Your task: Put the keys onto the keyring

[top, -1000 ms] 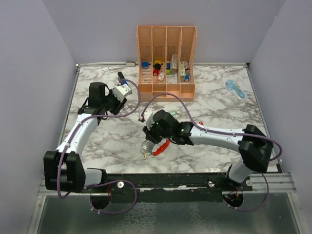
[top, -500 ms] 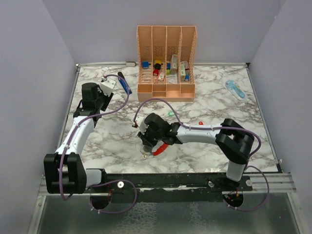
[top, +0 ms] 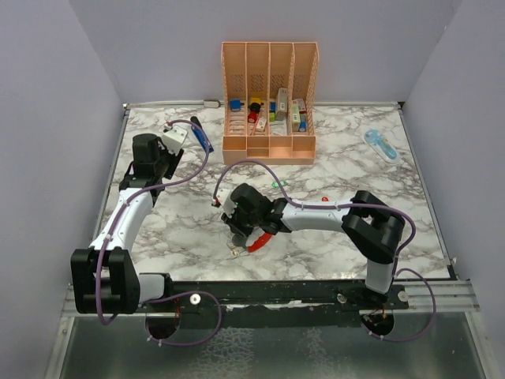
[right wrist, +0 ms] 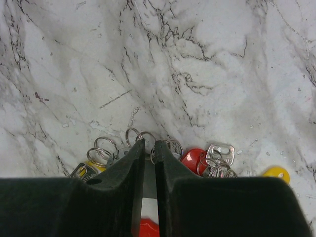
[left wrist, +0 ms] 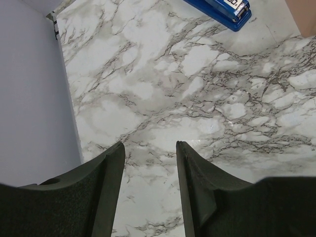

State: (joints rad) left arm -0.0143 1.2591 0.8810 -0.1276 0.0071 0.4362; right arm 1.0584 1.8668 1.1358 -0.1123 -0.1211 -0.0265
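Note:
My right gripper (top: 237, 235) is low over the front middle of the table. In the right wrist view its fingers (right wrist: 149, 143) are almost closed on the red keyring (right wrist: 148, 228), whose grey strap runs up the narrow gap between them. The keyring's red curve also shows in the top view (top: 260, 239). Several keys lie at the fingertips on split rings: a yellow-headed one (right wrist: 94, 168), a red-headed one (right wrist: 193, 159), a silver one (right wrist: 219, 150) and another yellow one (right wrist: 276, 173). My left gripper (top: 163, 150) is open and empty over bare marble (left wrist: 149, 145) at the back left.
A peach slotted organizer (top: 270, 103) with small items stands at the back centre. A long blue tool (top: 203, 138) lies beside my left gripper and shows in the left wrist view (left wrist: 222, 10). A green key (top: 276, 184), a red key (top: 324, 199) and a light blue item (top: 381, 144) lie on the table.
My left arm has pulled back toward the back left corner. My right arm has lowered its gripper to the keyring and has held nearly still for the last half second.

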